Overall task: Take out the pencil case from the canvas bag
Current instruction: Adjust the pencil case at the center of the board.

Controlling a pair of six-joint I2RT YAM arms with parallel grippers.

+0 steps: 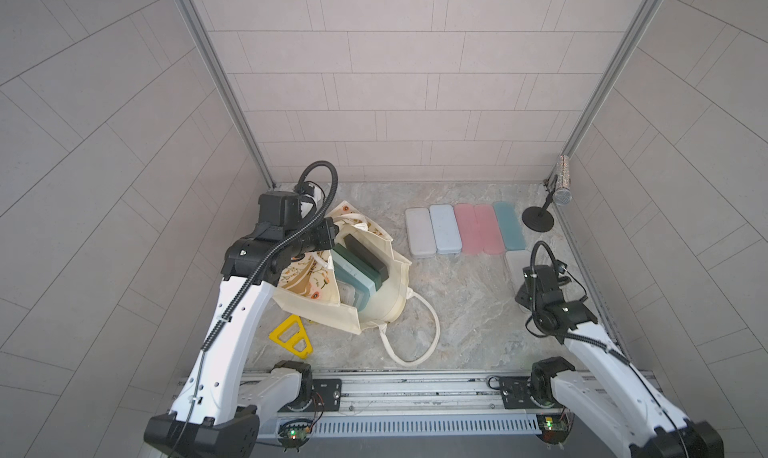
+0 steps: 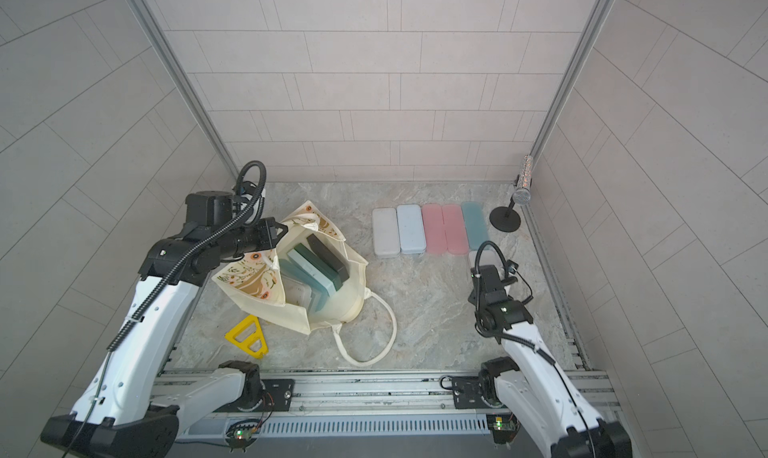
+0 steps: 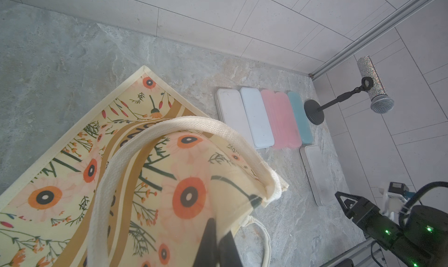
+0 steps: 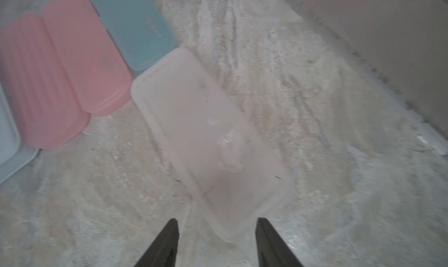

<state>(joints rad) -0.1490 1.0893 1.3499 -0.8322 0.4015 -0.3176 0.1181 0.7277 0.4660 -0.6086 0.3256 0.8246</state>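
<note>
The cream canvas bag (image 1: 376, 306) (image 2: 332, 310) with orange flower print lies on the marble table with its mouth open. Inside it stand a dark pencil case (image 1: 365, 255) and teal ones (image 1: 353, 275). My left gripper (image 1: 331, 239) (image 3: 218, 244) is shut on the bag's printed rim (image 3: 189, 195), holding that side up. My right gripper (image 4: 217, 231) is open just above a pale translucent pencil case (image 4: 208, 144) (image 1: 515, 266) that lies flat on the table. Its fingertips (image 4: 171, 231) flank the case's near end without touching it.
A row of pencil cases lies at the back right: white (image 1: 419, 231), light blue (image 1: 444, 229), two pink (image 1: 478, 229), teal (image 1: 509, 225). A glittery microphone on a black stand (image 1: 561, 189) stands in the far right corner. A yellow triangular piece (image 1: 291, 336) and the bag's rope handle (image 1: 411, 339) lie near the front.
</note>
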